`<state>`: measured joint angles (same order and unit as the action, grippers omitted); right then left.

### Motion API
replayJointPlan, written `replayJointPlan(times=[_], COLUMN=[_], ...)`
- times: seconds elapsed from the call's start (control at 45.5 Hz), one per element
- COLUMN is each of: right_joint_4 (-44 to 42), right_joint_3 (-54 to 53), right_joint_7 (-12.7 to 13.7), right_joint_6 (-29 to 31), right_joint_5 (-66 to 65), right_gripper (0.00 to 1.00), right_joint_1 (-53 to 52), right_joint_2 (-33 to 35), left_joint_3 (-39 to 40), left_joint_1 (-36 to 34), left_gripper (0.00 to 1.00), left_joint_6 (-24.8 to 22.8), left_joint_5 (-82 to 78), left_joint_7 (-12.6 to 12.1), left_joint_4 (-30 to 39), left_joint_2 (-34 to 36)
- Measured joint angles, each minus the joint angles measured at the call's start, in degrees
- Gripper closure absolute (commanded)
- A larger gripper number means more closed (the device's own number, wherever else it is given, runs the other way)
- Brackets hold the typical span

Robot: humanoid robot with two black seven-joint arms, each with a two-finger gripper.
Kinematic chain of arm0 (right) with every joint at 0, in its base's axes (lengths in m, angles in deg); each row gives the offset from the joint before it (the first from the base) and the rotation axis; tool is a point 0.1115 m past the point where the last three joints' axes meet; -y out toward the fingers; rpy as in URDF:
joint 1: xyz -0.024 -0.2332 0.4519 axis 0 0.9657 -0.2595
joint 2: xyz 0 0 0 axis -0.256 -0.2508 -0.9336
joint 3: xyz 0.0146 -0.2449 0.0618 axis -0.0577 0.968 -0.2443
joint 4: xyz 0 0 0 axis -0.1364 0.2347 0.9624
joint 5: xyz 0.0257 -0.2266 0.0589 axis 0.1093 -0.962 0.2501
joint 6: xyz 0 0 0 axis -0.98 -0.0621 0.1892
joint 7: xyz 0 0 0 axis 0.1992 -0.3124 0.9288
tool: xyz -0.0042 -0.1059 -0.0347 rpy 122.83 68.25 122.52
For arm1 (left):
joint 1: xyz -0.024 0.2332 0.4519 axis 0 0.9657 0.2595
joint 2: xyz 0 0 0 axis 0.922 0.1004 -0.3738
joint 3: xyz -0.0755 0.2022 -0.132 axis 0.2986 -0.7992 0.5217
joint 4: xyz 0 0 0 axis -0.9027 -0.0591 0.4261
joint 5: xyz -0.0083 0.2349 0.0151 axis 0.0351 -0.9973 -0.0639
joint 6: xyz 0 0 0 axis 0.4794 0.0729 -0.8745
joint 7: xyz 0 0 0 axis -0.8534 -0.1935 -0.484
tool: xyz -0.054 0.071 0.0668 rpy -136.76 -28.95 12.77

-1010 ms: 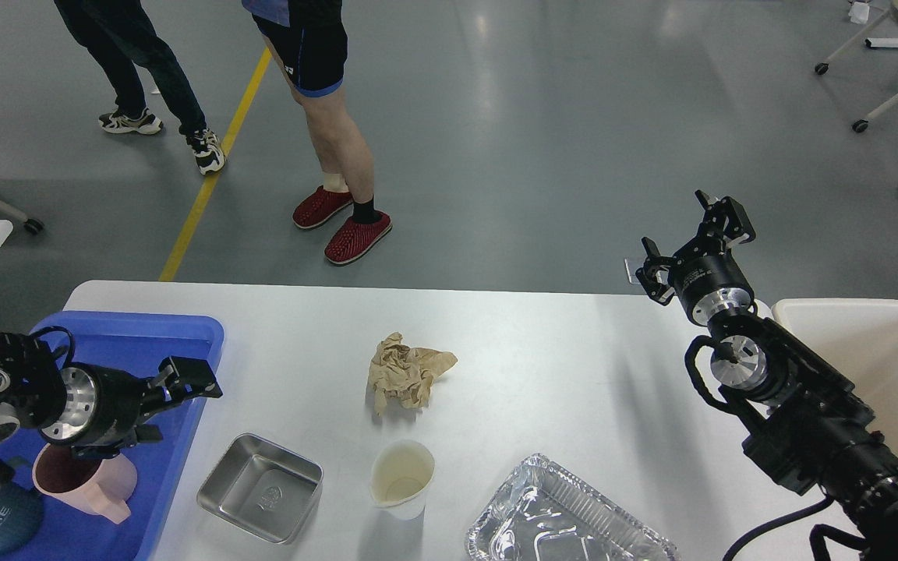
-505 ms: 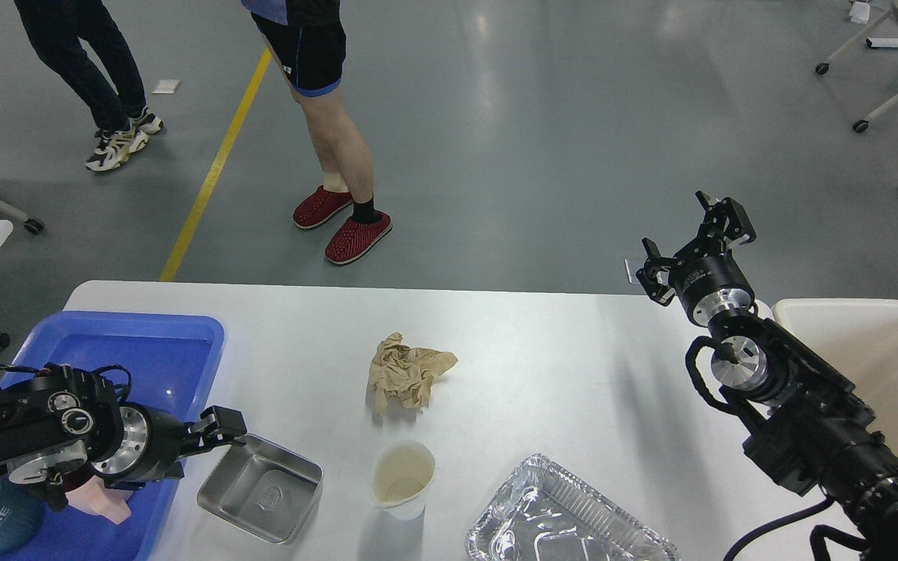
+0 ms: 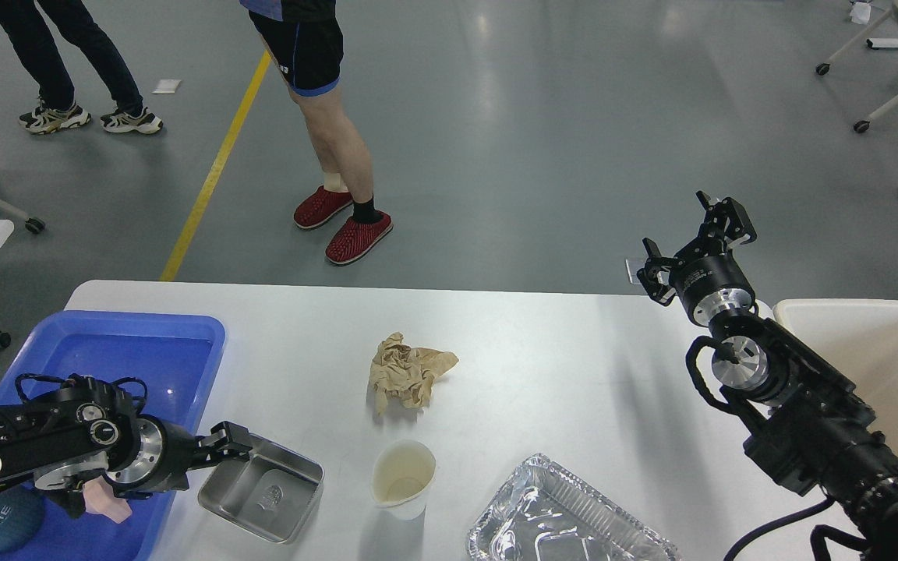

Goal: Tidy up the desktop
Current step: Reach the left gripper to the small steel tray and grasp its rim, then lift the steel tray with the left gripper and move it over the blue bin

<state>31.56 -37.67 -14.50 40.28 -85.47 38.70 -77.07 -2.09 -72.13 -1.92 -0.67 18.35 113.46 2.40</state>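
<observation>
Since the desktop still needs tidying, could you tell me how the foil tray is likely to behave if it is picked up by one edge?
The foil tray looks thin and crinkled, so it would probably bend or dent under a pinch. It appears empty, so likely very light and easy to slide across the smooth desktop.

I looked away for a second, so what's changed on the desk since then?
The left gripper swung from over the blue tray down to the steel tray's far-left rim. The right gripper, crumpled paper, paper cup and foil tray stayed put.
</observation>
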Motion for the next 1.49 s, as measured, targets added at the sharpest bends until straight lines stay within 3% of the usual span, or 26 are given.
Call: replayJointPlan(times=[0.264,0.439,0.571,0.681,1.142,1.493], right_joint_4=[-0.1,-1.0,-1.1,-1.2,-1.2,-1.2], right_joint_3=[0.0,0.0,0.0,0.0,0.0,0.0], right_joint_7=[0.0,0.0,0.0,0.0,0.0,0.0], right_joint_6=[0.0,0.0,0.0,0.0,0.0,0.0], right_joint_5=[0.0,0.0,0.0,0.0,0.0,0.0], right_gripper=[0.00,0.00,0.00,0.00,0.00,0.00], right_joint_1=[0.4,0.4,0.4,0.4,0.4,0.4], right_joint_2=[0.1,0.0,0.0,0.0,0.0,0.0], left_joint_3=[-0.1,-0.1,-0.1,0.1,0.6,3.3], left_joint_1=[0.7,0.9,0.9,0.9,0.7,-2.5], left_gripper=[0.29,0.49,0.66,0.75,0.96,1.00], left_joint_6=[0.0,0.0,-0.1,-0.4,-0.7,-2.8], left_joint_5=[0.0,0.0,0.2,0.4,0.7,1.3], left_joint_7=[-0.2,-0.8,-3.6,-5.8,-8.1,-8.2], left_joint_4=[-1.1,-1.2,-1.2,-1.2,-1.2,-1.7], left_joint_2=[-2.6,-2.9,-2.9,-2.9,-2.9,-2.4])
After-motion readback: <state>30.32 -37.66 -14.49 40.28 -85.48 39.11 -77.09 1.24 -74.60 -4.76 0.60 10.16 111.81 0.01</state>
